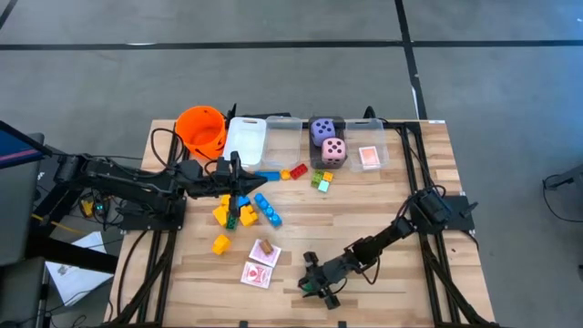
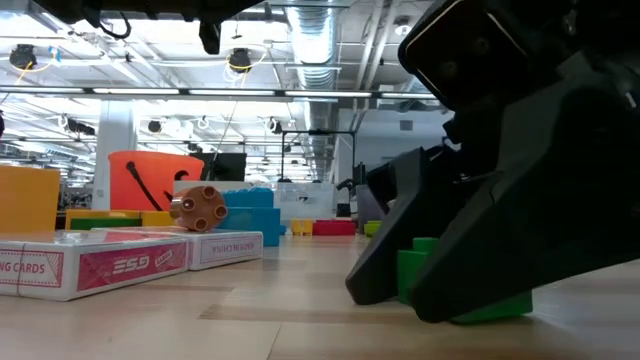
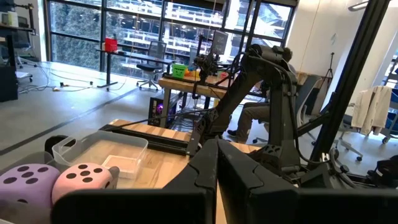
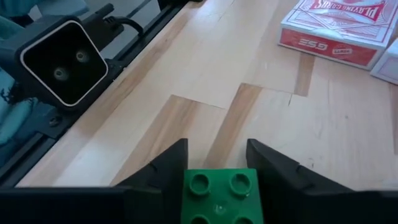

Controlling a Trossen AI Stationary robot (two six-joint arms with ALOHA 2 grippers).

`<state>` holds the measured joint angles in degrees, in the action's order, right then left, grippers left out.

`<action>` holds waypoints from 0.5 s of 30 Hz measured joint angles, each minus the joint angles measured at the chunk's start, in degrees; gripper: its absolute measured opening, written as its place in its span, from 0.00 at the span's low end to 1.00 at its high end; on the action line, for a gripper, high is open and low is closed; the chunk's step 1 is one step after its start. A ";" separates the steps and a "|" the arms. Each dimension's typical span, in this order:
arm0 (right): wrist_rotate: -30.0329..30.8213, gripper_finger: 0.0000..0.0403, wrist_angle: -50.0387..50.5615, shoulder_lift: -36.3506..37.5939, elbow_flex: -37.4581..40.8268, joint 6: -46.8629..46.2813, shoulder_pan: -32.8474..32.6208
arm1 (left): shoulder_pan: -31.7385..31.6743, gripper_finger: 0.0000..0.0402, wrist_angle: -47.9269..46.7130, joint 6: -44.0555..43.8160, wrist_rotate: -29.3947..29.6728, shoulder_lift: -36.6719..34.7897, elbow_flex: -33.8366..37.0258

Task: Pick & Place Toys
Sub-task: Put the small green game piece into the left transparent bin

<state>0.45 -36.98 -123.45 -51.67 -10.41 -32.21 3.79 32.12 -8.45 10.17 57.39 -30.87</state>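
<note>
floor (image 1: 273, 55): grey concrete | windows (image 3: 124, 31): tall, glazed | ceiling lights (image 2: 240, 60): possibly round lamps

Two black arms, looping black cables

Green block (image 4: 219, 198): lower part cut off by the right wrist frame edge; in the low view the right gripper (image 2: 470, 250) hides most of it. Card box (image 4: 348, 28): top cut off in the right wrist view. Purple die (image 3: 25, 183): cut by the left wrist frame edge. Left gripper (image 1: 239, 179): fingertips too small to read from above.
</note>
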 joint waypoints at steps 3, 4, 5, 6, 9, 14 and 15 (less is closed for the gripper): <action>0.02 0.33 -0.01 0.03 0.01 0.17 0.02 | 0.00 0.00 0.00 0.01 0.01 0.00 0.00; 0.02 0.33 -0.08 0.12 0.03 0.14 0.02 | 0.00 0.00 0.00 0.00 0.00 0.00 0.00; 0.04 0.33 0.11 0.37 0.05 -0.06 0.02 | 0.00 0.00 0.00 0.00 0.02 0.00 0.00; 0.25 0.33 0.26 0.71 0.20 -0.44 0.02 | 0.00 0.00 0.01 0.02 0.01 0.00 0.00; 1.89 0.33 2.82 3.19 0.35 -1.68 -0.06 | 0.00 0.00 0.04 0.00 0.02 0.00 0.00; 5.68 0.33 12.15 9.65 0.91 -5.65 -0.13 | 0.00 0.00 0.11 0.00 0.02 0.00 0.00; 7.60 0.33 14.24 11.19 0.91 -6.17 -0.13 | 0.00 0.00 0.13 0.00 0.02 0.00 0.00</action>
<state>8.05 -22.75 -112.25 -50.76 -16.57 -32.34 3.79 32.25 -8.45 10.20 57.39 -30.87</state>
